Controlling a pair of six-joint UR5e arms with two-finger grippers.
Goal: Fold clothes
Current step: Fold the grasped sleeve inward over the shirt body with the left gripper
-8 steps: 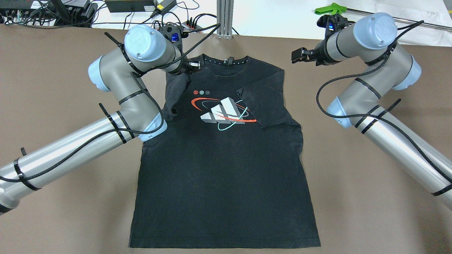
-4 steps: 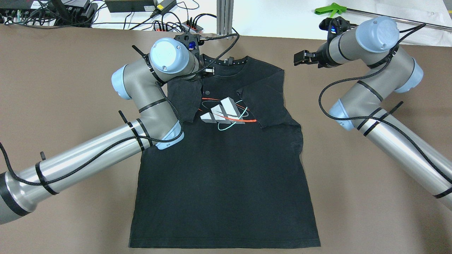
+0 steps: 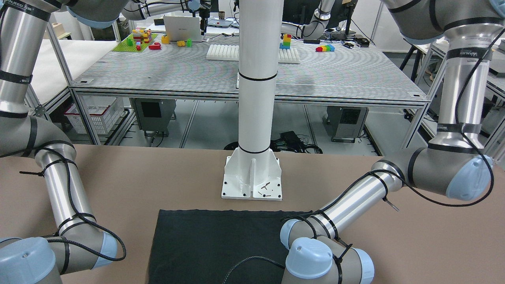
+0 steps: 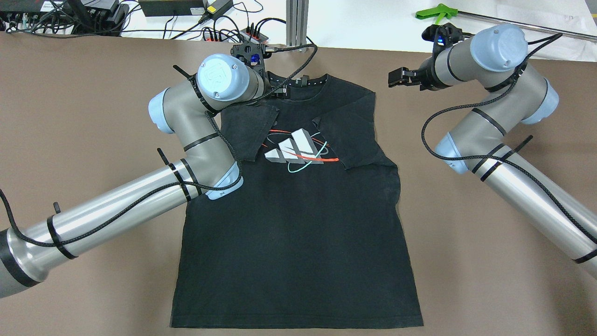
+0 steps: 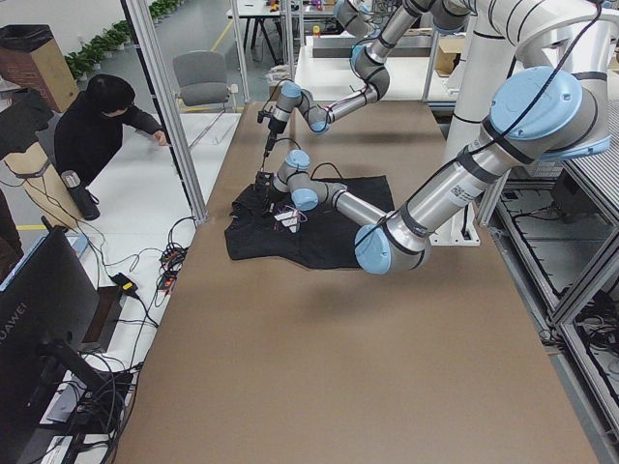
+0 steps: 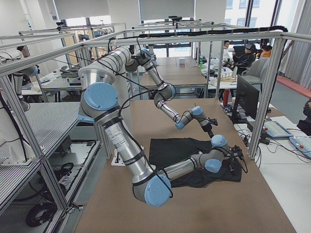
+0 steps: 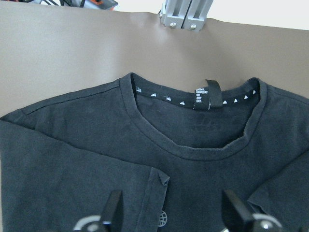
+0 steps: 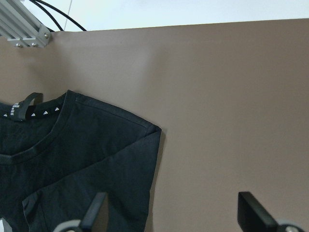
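Finishing the sleeve fold on the black short-sleeved T-shirt (image 4: 294, 242): the left sleeve (image 4: 247, 130), a second ago bunched at the shirt's left edge under the gripper, now lying spread over the chest and overlapping the left end of the red, white and teal printed logo (image 4: 296, 151). Holding the left gripper (image 7: 171, 194) just above the ribbed collar (image 7: 193, 145), fingers spread wide with nothing between them. Keeping the right gripper (image 8: 174, 197) over the bare matte brown table (image 4: 93, 93) just beside the shirt's right shoulder, likewise gaping and empty, barely shifting across the last second. Judging both sleeve folds done, with the right sleeve (image 4: 347, 140) also lying across the chest, and the body folds as coming next.

Resting face up in the table's middle between the two arms, collar away from the robot, straight hem (image 4: 294, 323) nearest it. Showing soft, matte, slightly faded knit, lying limp and mostly smooth, bulging a little along the right side edge. Noting stitched sleeve hems, a curled corner on the left cuff, a small black neck label (image 7: 206, 93) looping up inside the collar, and tiny white marks along the neck tape. Expecting the cloth to be sagging and sliding readily under a single pinch.
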